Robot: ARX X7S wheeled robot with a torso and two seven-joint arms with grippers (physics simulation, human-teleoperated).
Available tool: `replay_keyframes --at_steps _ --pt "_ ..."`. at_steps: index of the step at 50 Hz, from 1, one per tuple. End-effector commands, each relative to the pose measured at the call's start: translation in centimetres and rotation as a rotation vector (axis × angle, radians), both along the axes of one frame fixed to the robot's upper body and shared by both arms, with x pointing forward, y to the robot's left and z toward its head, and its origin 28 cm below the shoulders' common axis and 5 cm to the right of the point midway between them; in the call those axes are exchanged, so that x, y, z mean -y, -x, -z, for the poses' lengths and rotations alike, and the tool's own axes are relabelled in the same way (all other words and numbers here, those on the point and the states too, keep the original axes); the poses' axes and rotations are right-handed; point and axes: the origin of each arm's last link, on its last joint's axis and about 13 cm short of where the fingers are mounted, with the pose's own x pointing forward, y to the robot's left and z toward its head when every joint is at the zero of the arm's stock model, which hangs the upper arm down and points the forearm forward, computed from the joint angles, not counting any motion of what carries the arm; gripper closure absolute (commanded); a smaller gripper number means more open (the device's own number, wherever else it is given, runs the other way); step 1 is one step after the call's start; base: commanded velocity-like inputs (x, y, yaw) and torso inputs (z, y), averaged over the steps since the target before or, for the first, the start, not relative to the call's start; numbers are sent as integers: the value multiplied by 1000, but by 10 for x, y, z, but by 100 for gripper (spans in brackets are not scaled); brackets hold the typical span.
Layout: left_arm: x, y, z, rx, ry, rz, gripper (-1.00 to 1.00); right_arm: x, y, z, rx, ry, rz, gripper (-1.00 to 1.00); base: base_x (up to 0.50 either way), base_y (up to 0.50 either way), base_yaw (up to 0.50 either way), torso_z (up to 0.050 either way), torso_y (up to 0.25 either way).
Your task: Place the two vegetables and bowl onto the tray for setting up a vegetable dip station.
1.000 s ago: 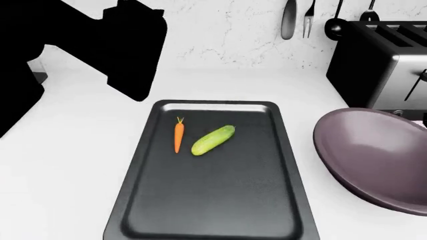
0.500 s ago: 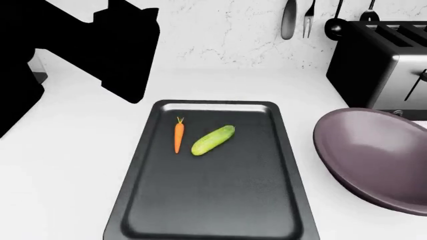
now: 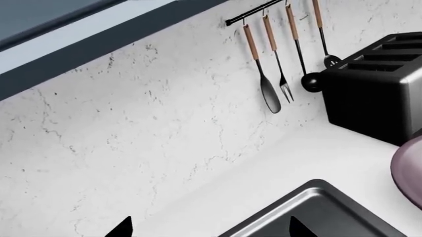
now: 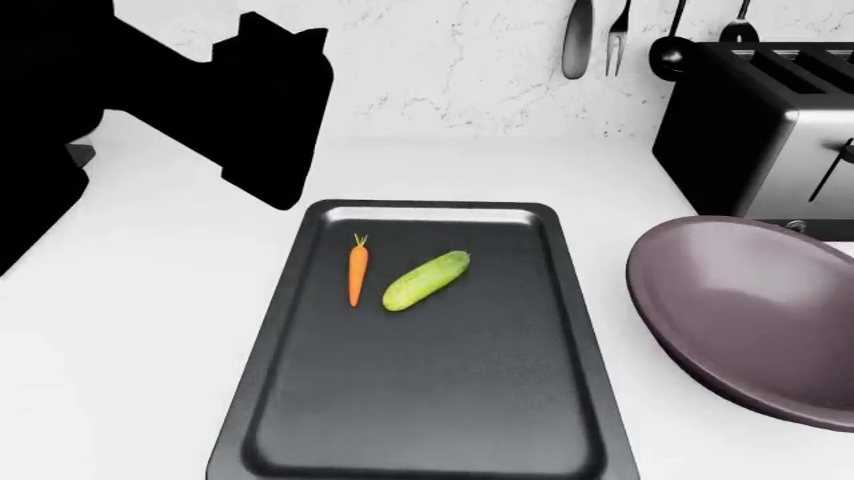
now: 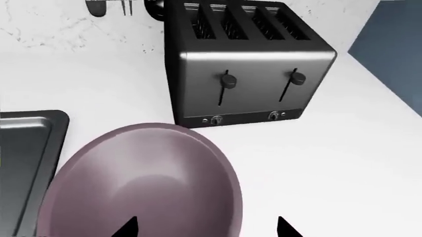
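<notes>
Both arms raised: left arm (image 4: 200,90) above counter, right gripper (image 5: 205,228) over bowl (image 5: 142,182)

White tabletop (image 4: 160,330) bearing tray (image 4: 427,400) centrally, bowl (image 4: 747,310) toward right edge, toaster (image 4: 761,130) at far right corner.

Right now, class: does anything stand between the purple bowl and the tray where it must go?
Nothing visible does. The bowl sits beside the tray's right rim with bare counter between. The carrot and cucumber occupy only the tray's far half.
</notes>
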Motion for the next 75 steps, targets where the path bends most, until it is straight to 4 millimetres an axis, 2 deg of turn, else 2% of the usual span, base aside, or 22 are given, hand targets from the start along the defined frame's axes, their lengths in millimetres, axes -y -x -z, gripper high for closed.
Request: replay_keyframes --at_steps 1,7,11,13,19,30,41,53,57,71,75 --pt "-1 -3 3 -3 2 -4 -100 12 -4 8 -68 -26 150 -100 0 0 0 0 0" --pt "-2 -2 4 1 7 -3 -100 11 -7 13 -125 -175 171 -100 0 0 0 0 0" --pt "-3 -2 4 2 12 -6 -100 8 -13 18 -130 -189 170 -100 0 0 0 0 0" --pt "-2 -3 5 0 11 -4 -100 7 -17 23 -157 -136 173 -100 0 0 0 0 0" --pt "-5 -5 6 -3 20 -11 -100 1 -26 24 -132 -228 129 -100 0 0 0 0 0" --pt "-5 -5 10 -8 21 -12 -100 10 -28 37 -151 -309 192 -100 0 0 0 0 0" --pt "-7 -4 11 -7 26 -17 -100 18 -34 35 -139 -377 252 -100 0 0 0 0 0" --pt "-7 -5 13 -6 32 -17 -100 16 -51 57 -187 -471 237 -100 0 0 0 0 0" --pt "-8 -7 15 -10 33 -21 -100 28 -59 63 -194 -506 298 -100 0 0 0 0 0" --pt "-10 -5 14 -5 45 -22 -100 42 -55 52 -198 -519 369 -100 0 0 0 0 0" --pt "-11 -4 14 -2 47 -23 -100 44 -57 59 -221 -519 376 -100 0 0 0 0 0"
